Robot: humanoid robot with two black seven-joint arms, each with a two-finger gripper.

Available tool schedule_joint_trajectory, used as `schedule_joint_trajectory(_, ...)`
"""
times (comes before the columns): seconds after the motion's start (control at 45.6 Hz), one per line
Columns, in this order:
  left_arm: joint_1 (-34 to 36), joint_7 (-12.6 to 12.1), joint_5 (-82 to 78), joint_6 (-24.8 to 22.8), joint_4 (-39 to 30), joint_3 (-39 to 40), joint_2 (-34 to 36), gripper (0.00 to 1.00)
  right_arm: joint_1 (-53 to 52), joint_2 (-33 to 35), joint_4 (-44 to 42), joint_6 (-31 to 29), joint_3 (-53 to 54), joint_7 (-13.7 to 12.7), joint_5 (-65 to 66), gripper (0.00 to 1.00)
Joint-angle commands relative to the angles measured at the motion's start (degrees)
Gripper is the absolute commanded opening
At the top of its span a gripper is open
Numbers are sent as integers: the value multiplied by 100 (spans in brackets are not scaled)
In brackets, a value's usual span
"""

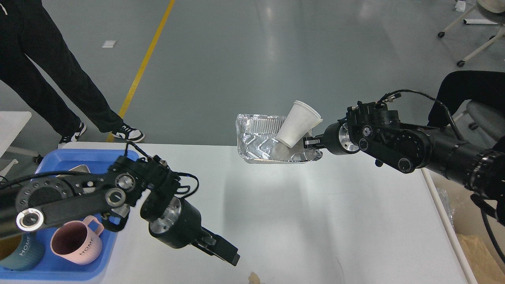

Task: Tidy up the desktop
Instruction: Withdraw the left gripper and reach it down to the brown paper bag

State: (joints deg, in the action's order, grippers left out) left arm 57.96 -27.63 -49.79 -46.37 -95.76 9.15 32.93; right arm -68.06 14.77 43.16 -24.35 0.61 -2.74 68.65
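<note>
The white desktop (315, 221) fills the lower middle of the head view. My right gripper (311, 142) is shut on the right rim of a crumpled foil tray (260, 138) and holds it tilted above the desktop's far edge. A white paper cup (298, 123) leans inside the foil tray, mouth up and to the right. My left gripper (227, 252) hangs low over the front of the desktop with its fingers together and nothing in them. A small beige scrap (254, 278) lies at the front edge, just right of the left gripper.
A blue plastic tray (63, 159) at the left holds a pink mug (77, 240) and a teal mug (19, 252). A beige bin (481, 252) stands beside the table's right edge. A person (51, 67) stands at the far left; another (469, 94) sits at the right.
</note>
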Motion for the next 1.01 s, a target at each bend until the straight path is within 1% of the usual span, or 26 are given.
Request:
schedule_joint_trajectory(0.0,-338,-312,-434,75,416,-106,-970,92,-58,-1,0,0,0,-8,-9,0)
schedule_joint_trajectory(0.044,-382,-366,-513,93,549,-168,-1200,92,-58,-1,0,0,0,1,-9,0)
schedule_joint_trajectory(0.153,-453,-392,-707,181,874,-335,-1613,92,-58,-1,0,0,0,1,-9,0)
schedule_joint_trajectory(0.372,-488,-392,-821,225,1366,-774,-2000,92,-58,-1,0,0,9,1,-9,0)
schedule_joint_trajectory(0.57,-593,-375,-1094,234,1858,-784,-2440,92,-58,-27,0,0,18,1,-9,0)
schedule_joint_trajectory(0.679,-646,-340,-1217,234,2210,-792,-2791,92,-58,-53,-9,9,18,1,-9,0)
schedule_joint_trajectory(0.811,-865,-296,-1480,225,2720,-784,-3283,91,-120,-62,-18,9,36,-8,-9,0)
schedule_joint_trajectory(0.986,-1085,-278,-1630,233,3028,-836,-3512,89,-128,-62,-53,9,36,-8,-18,0)
